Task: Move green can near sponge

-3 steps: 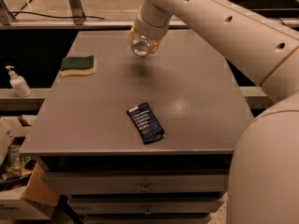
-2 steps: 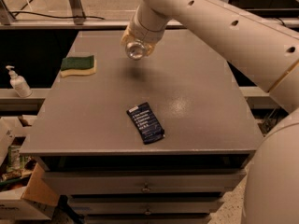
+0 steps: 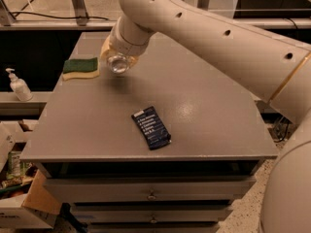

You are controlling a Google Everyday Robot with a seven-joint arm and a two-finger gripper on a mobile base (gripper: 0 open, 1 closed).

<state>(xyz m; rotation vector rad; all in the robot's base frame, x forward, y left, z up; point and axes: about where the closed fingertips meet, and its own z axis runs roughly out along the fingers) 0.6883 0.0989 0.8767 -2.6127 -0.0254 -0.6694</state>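
Gripper (image 3: 117,57) pinches the can (image 3: 118,64), just right of the sponge (image 3: 80,68). Held low, likely ready for set-down there.

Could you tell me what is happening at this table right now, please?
The robot's arm reaches over the grey table, with its tool at the far left part, just right of the sponge. The tool holds the can, whose shiny round end faces the camera, a little above the tabletop and apart from the sponge. A dark blue wrapper lies untouched nearer the front edge.
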